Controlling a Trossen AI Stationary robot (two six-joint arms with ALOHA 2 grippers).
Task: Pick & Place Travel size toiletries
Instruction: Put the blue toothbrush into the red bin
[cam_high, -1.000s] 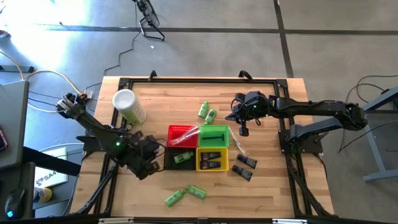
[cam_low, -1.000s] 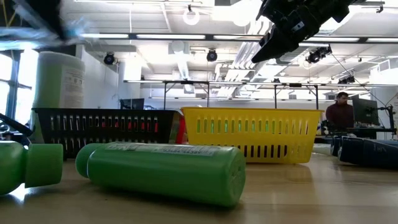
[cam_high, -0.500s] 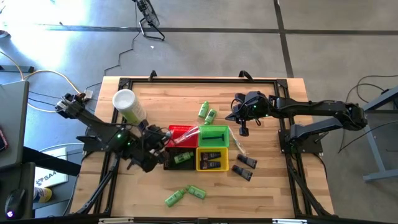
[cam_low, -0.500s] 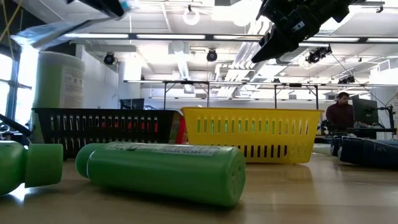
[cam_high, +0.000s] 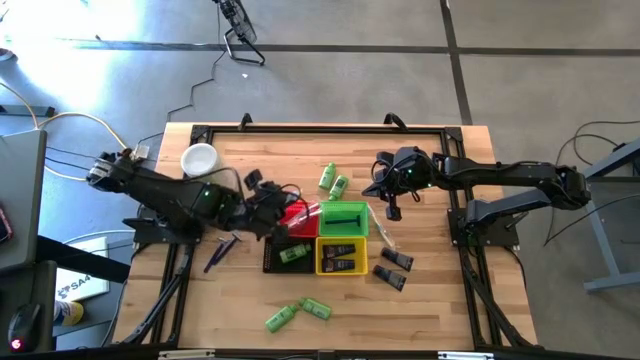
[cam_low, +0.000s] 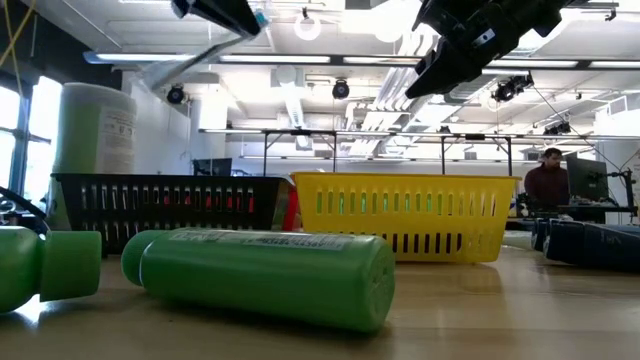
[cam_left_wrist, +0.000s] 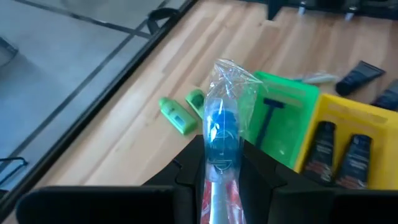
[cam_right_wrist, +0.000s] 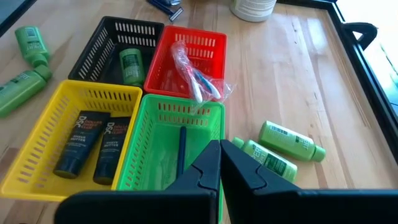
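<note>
Left gripper (cam_left_wrist: 222, 171) clamps a clear-wrapped toothbrush with a blue head (cam_left_wrist: 221, 134), held above the red slotted plastic basket (cam_high: 290, 212); its long axis runs straight out ahead of the fingers, crinkled wrapper tip foremost. Right gripper (cam_right_wrist: 220, 163), fingers together, hovers over the green slotted plastic basket (cam_right_wrist: 163, 165).

Grey floor (cam_high: 330, 60); bright ceiling lights (cam_low: 308, 25) overhead.

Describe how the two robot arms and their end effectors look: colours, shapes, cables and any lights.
Both arms are dark, nearly black, built of slim jointed segments. The left end effector has two chunky matte-black fingers with angular edges. The right end effector has the same black, wedge-shaped fingers. Small green indicator lights glow on both arms in the high view. Pale cables trail near the left arm's base.
</note>
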